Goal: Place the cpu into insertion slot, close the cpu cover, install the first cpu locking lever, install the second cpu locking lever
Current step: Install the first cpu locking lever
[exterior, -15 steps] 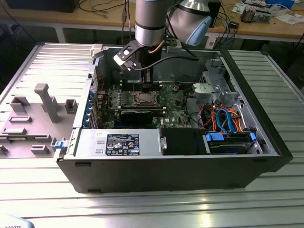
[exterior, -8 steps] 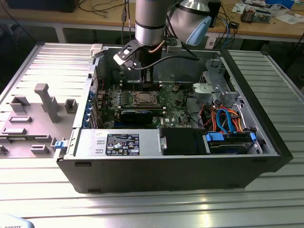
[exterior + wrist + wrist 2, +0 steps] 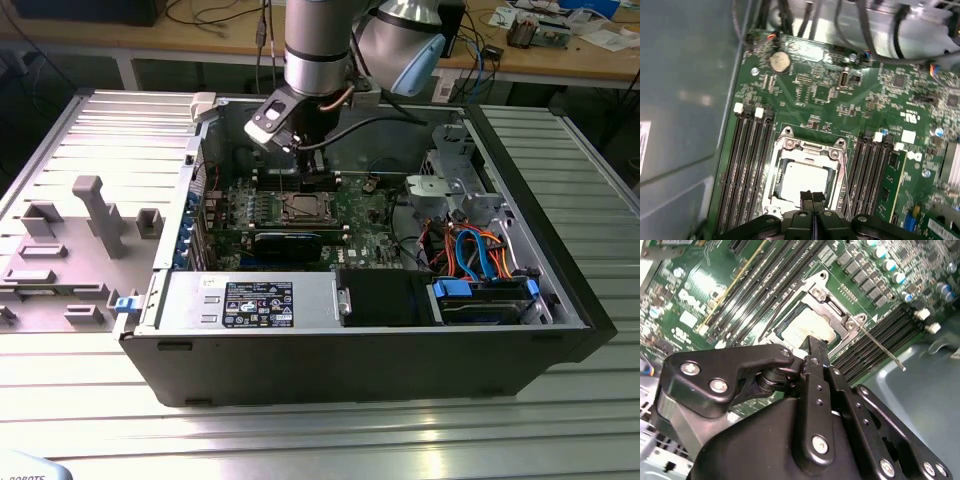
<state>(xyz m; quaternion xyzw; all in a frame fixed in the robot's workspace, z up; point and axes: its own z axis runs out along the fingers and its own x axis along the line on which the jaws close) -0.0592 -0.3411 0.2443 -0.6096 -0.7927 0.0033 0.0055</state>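
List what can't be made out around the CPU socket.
- Near edge of the cpu cover: hidden behind the gripper in both wrist views.
- Whether the gripper touches the cpu: the contact spot is hidden by the gripper's own body in both wrist views.
- Fine detail of the insertion slot in the exterior view: too small.

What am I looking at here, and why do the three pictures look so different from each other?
A robot arm reaches into an open computer case lying on a ridged metal table. The exterior view comes from a camera standing apart; both wrist views come from cameras riding on the arm, looking past its black gripper. Below it is the green motherboard. The silver square is the cpu, sitting in the insertion slot, with the cpu cover framing it. The jaws look shut, holding nothing, close over the chip. A thin locking lever sticks out beside the slot.
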